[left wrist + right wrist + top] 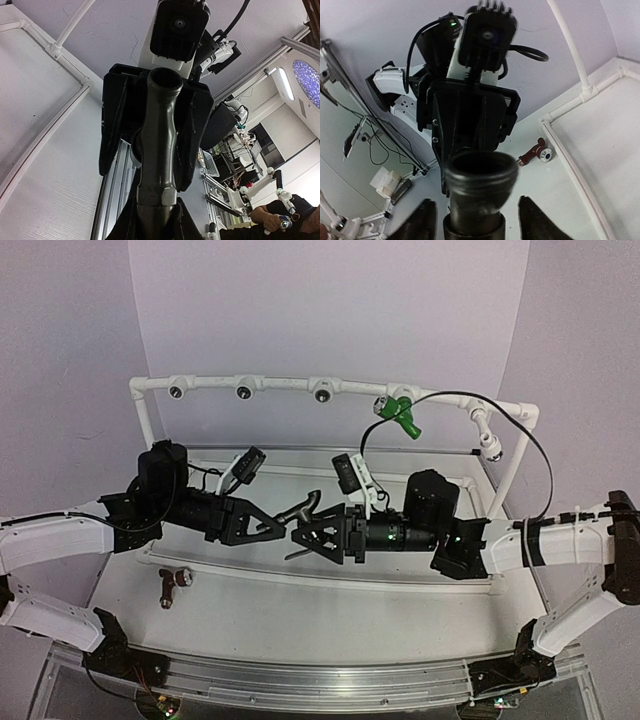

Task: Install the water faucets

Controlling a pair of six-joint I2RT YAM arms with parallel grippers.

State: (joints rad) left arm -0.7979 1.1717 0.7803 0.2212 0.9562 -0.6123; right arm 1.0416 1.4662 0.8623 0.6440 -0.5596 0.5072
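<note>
Mid-air above the middle of the table, the two arms meet nose to nose with the black faucet between them, a pose that reads as a hand-over: the part is held clear of the surface so that one arm can take a fresh hold and turn it toward the white pipe frame along the far edge. The left gripper is clamped on the black faucet, whose body rises from between its fingers in the left wrist view, round mouth pointing away. The right gripper stands with its fingers apart on either side of the same fitting; the right wrist view shows bare gaps between each finger and the faucet, so it appears to carry none of the weight. The green faucet already sits in the frame, toward the far right corner, lever hanging down. To its left, three tee sockets appear unfilled, the likely homes for the remaining pieces. The reddish-brown faucet lies on its side near the table's left edge, toward the near side, well apart from both grippers and not yet picked up.
</note>
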